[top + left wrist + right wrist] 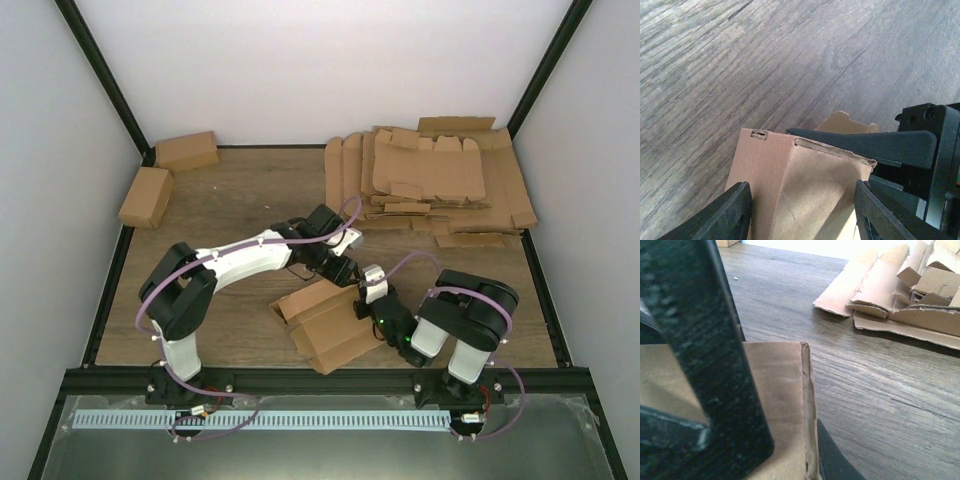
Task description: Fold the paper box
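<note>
Closest to you, near the front edge of the dark wood-grain worktop (250,195), the plain brown cardboard paper box (325,330) lies half folded between the two arms, nearer the right base. It is a partly raised oblong shell with sharp creased corners and a broad panel spread toward the front edge. In the left wrist view you can see a small slot cut near its top corner, a slightly ragged upper edge and a rounded tab showing behind that edge.

Your right end effector (368,298) is at the box's right side. Its fingers are drawn in on an upright panel, one dark finger against each face. Your left end effector (802,190) hangs over the box's far end with its fingers partly open, the cardboard between them. The right one's long black finger lies across the box's top edge just beyond them, in your way there.

Farther back on the right, a loose heap of flat brown cardboard blanks (430,175) reaches the rear wall, well apart from the box. At the far left, one closed brown cardboard box (145,196) sits near a second closed box (187,150) by the wall.
</note>
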Tool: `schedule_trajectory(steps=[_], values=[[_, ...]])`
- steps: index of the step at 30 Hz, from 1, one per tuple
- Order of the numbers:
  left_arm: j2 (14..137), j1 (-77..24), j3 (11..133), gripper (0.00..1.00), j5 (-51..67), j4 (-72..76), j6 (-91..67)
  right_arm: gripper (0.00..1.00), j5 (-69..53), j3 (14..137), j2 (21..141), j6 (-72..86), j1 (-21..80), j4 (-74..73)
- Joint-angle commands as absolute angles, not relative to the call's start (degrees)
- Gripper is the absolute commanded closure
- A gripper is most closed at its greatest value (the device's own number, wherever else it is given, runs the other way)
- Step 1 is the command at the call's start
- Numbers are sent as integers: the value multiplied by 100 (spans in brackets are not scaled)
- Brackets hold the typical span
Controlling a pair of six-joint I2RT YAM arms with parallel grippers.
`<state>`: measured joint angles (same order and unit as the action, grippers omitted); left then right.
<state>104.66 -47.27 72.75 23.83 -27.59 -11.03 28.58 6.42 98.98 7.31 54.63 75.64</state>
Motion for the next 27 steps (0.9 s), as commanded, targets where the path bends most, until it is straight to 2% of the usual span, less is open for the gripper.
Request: schedule_trajectory(steps=[1,6,8,10,16,27], values=[[10470,-4772,7340,41,2487,-2906,-1082,99,3683,1015,9924,537,5692,7735],[10320,-4771,7384,40,2505,-2828,-1225,98,3735,1109,9893,702,5739,7316],[10245,-4772,7383,33,2444,-2809,-1272,87,3663,1116,9851,749,5743,7204],[10134,-4760,7369,28,2299,-2807,-1321,81,3560,1101,9800,761,5740,7148],[9882,-4696,7229,23,2180,-2742,-1481,63,3203,932,9679,703,5741,7220],[9806,-4640,7025,22,2286,-2474,-1681,62,3312,591,9993,1087,5743,7496]])
